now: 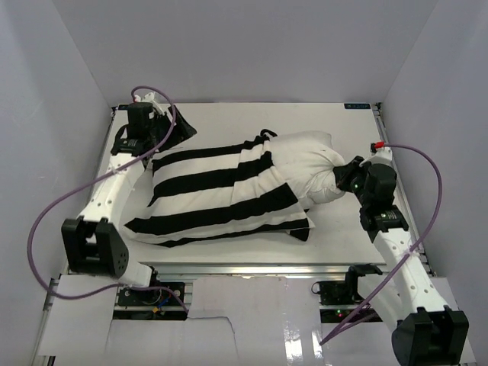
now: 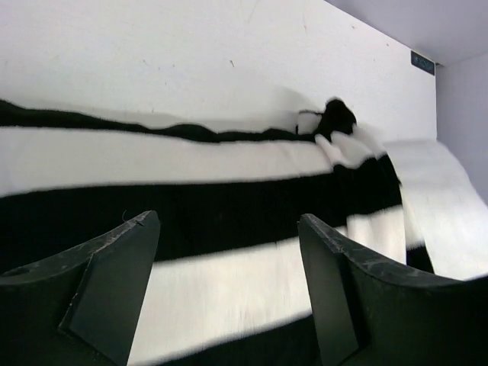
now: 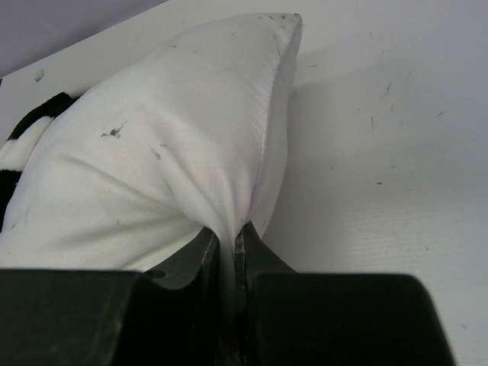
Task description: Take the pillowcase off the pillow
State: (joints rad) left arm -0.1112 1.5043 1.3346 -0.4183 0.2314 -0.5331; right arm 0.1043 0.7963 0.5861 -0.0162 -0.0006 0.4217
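The black-and-white striped pillowcase lies across the middle of the table and covers the left part of the pillow. The off-white pillow sticks out of its right end. My left gripper hovers at the pillowcase's far left corner. In the left wrist view this gripper is open, with the striped pillowcase lying beyond its fingers and nothing between them. My right gripper is at the pillow's right end. Seen from the right wrist, that gripper is shut on a pinched fold of the pillow.
The white table is boxed in by grey walls at the back and on both sides. A purple cable loops beside the left arm and another beside the right arm. A strip of bare table shows right of the pillow.
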